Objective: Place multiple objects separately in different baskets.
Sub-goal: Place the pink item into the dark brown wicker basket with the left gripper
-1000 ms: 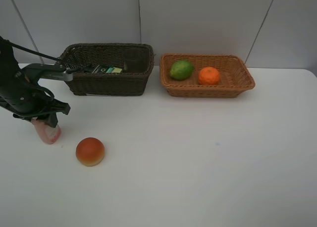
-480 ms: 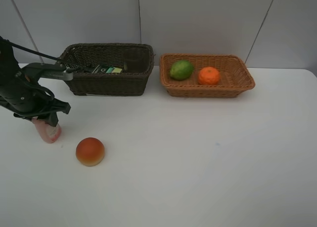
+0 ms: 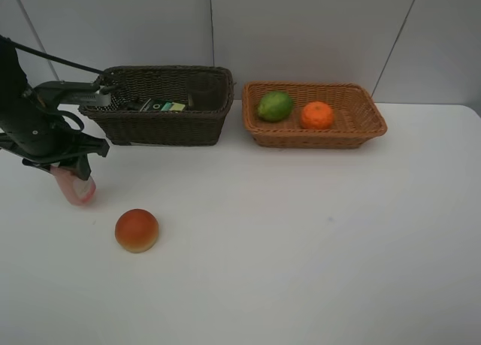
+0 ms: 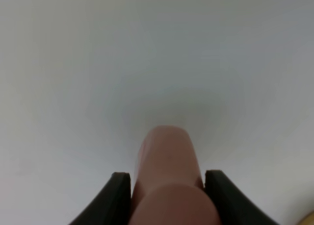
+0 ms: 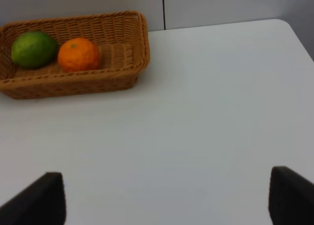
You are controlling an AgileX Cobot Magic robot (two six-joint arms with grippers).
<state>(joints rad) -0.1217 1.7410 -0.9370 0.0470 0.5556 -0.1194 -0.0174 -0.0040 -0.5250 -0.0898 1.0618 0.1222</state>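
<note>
My left gripper is shut on the pink bottle and holds it just above the table at the far left; the left wrist view shows the bottle between both fingers. The red-orange round bread roll lies on the table in front of it. The dark brown basket holds the pump bottle with the green-yellow label and a dark cup. The light tan basket holds the green lime and the orange tangerine. My right gripper is out of the high view; its wrist view shows wide-apart fingers.
The white table stretches in front of the baskets, with a grey panelled wall behind. The right wrist view shows the tan basket with the lime and the tangerine.
My left gripper has lifted the pink bottle a little off the table and moved it slightly back toward the dark basket. Nothing else has moved.
</note>
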